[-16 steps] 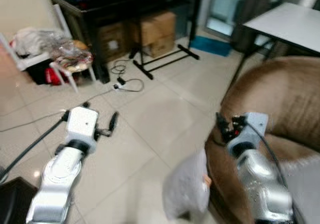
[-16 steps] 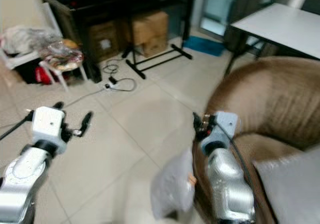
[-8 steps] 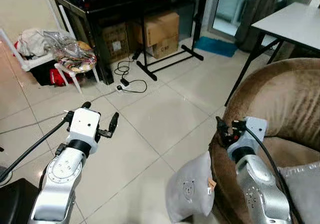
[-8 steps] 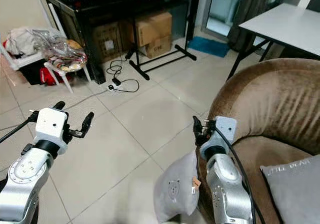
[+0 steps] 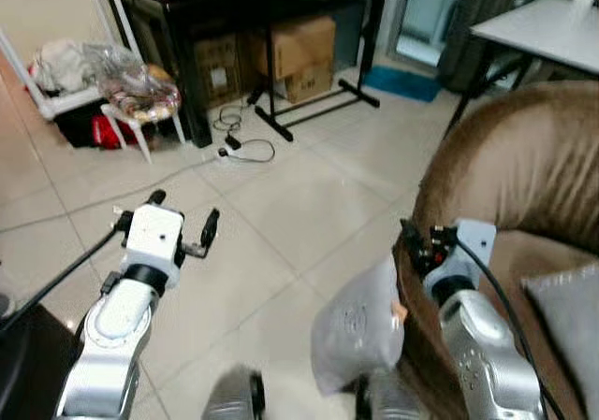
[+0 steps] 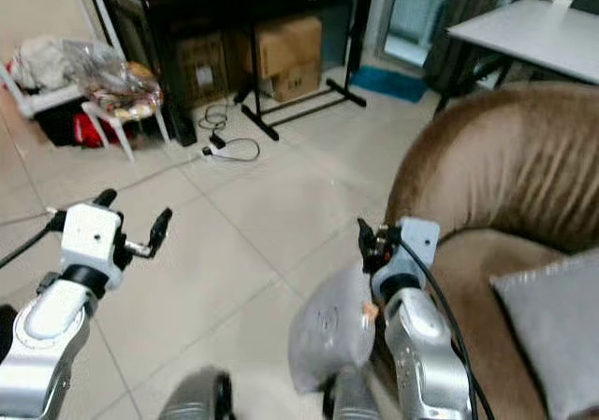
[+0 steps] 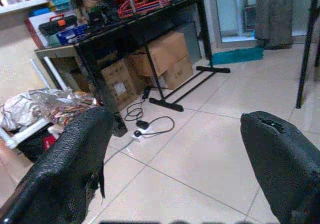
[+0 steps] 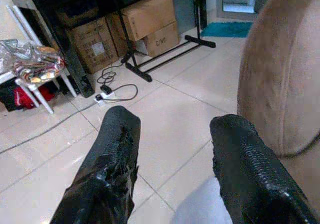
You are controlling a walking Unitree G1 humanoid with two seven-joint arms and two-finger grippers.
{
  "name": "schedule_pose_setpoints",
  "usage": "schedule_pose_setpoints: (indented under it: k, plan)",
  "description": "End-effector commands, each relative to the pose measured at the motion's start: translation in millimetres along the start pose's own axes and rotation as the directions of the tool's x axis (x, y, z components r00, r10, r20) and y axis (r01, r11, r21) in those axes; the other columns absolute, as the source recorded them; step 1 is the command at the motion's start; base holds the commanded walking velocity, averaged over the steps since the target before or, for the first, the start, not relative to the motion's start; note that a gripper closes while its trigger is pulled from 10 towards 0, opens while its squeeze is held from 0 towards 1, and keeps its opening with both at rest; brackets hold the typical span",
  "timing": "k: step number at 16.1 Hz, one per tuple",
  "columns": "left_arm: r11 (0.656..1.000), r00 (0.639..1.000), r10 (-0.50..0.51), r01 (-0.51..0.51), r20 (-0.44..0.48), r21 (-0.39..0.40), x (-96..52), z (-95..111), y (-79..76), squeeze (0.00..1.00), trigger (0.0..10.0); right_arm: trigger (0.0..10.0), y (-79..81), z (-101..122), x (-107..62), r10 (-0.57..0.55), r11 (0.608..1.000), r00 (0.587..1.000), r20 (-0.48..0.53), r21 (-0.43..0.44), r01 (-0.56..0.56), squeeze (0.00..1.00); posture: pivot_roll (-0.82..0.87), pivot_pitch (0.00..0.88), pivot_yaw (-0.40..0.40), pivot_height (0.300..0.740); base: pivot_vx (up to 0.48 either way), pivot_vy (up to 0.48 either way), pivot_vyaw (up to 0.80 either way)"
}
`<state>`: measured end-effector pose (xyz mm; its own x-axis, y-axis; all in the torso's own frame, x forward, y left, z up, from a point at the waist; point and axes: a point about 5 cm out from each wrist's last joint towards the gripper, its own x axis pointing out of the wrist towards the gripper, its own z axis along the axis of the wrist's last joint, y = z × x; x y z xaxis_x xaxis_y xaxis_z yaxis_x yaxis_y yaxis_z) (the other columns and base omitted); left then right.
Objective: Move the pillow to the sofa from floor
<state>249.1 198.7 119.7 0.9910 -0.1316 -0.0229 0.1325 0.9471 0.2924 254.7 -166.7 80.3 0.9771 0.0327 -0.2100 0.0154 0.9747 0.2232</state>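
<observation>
Nearest, the grey pillow (image 5: 358, 331) sits on the tiled floor (image 5: 281, 205), leaning against the front of the brown sofa (image 5: 510, 172) just below the right arm. A second grey cushion (image 6: 552, 331) lies on the sofa seat. The right end effector (image 6: 367, 242) hovers above the pillow beside the sofa's edge, its fingers (image 8: 112, 169) spread apart and holding nothing. The left end effector (image 5: 182, 224) hangs over bare floor well to the left, fingers (image 7: 70, 159) released wide. Farther off stand cardboard boxes (image 5: 299, 50) under a black shelf (image 7: 145, 22), a cable (image 5: 245, 149) on the tiles, and a white bench (image 5: 538, 22)
</observation>
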Motion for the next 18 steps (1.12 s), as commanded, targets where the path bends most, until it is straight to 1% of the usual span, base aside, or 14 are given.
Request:
schedule_pose_setpoints:
  k: [1, 3, 5, 8, 18]
  plan:
    - [1.0, 1.0, 0.018, -0.018, -0.006, -0.001, 1.2, -1.4, 1.7, 0.0, 10.0, 10.0, 1.5, 0.8, 0.9, 0.007, 1.0, 1.0, 0.004, -0.01, -0.007, 0.0, -0.01, 0.0, 0.029, 0.591, 0.0, 0.0, 0.0]
    - [1.0, 1.0, 0.021, -0.021, -0.004, 0.001, 1.6, -1.3, 1.8, 0.0, 10.0, 10.0, 2.0, 1.3, 1.1, 0.01, 1.0, 1.0, 0.011, -0.013, -0.01, 0.0, -0.01, 0.0, 0.028, 0.576, 0.0, 0.0, 0.0]
    - [1.0, 1.0, 0.016, -0.016, 0.003, -0.015, 1.3, -1.0, 2.8, 0.0, 10.0, 10.0, 3.4, 2.0, 2.1, 0.016, 1.0, 1.0, 0.008, -0.022, -0.016, 0.0, -0.01, 0.0, 0.025, 0.576, 0.0, 0.0, 0.0]
    - [1.0, 1.0, 0.008, -0.008, 0.002, -0.019, 0.9, -1.4, 2.6, 0.0, 10.0, 10.0, 3.7, 1.9, 2.5, 0.019, 0.999, 1.0, 0.005, -0.026, -0.019, 0.0, -0.01, 0.0, 0.023, 0.576, 0.0, 0.0, 0.0]
    - [0.999, 1.0, 0.002, -0.002, 0.004, -0.032, -2.0, -1.9, 1.4, 0.0, 10.0, 10.0, 4.9, -0.7, 2.7, 0.026, 0.999, 1.0, -0.011, -0.043, -0.026, 0.0, -0.01, 0.0, 0.019, 0.576, 0.278, 0.0, 0.0]
